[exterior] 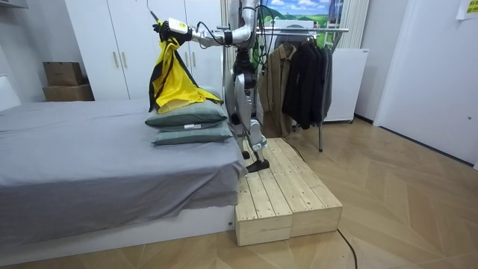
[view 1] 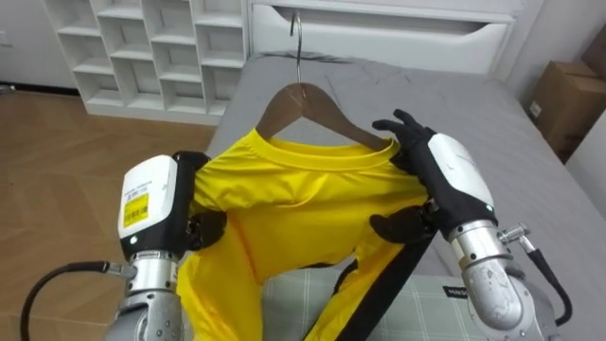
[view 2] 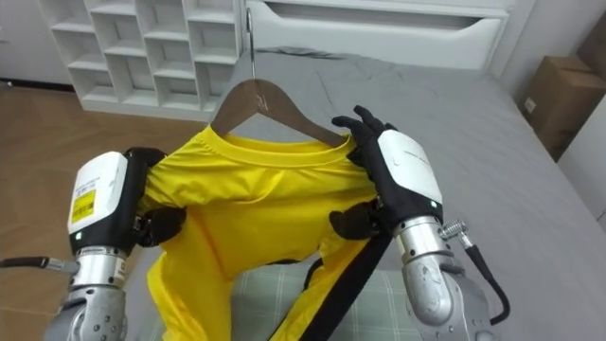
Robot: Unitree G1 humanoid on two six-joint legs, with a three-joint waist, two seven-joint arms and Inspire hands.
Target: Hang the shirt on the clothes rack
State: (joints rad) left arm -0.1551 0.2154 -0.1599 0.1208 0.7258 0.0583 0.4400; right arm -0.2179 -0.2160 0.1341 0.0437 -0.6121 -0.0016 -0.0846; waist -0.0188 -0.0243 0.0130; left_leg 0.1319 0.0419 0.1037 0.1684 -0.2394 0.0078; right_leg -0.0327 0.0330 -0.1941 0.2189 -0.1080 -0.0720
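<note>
A grey-green checked pillow [view 1: 431, 308] lies nearest in the eye views, under the hem of the yellow shirt [view 1: 294, 199], whose black side stripe [view 1: 379, 284] slants down across it. The shirt is off the bed, up between both hands. The left hand [view 1: 151, 204] has 1 shoulder, thumb on the front of the cloth and its fingers going behind the fold, clamped on it. The right hand [view 1: 454, 180] is open at the other shoulder, fingers [view 1: 402, 128] spread up beside the collar and the thumb beneath. Above the neckline stand the wooden hanger [view 1: 317, 104] and its wire hook [view 1: 296, 38], upright. Beyond lie the grey bed [view 1: 454, 104], a white shelf unit [view 1: 151, 52] and a cardboard box [view 1: 563, 95].

The room view adds that the robot stands on a wooden platform [exterior: 287, 198] beside the bed, arms stretched over 2 stacked pillows, the shirt's tail reaching the upper one. A clothes rack [exterior: 299, 75] of dark coats stands behind it.
</note>
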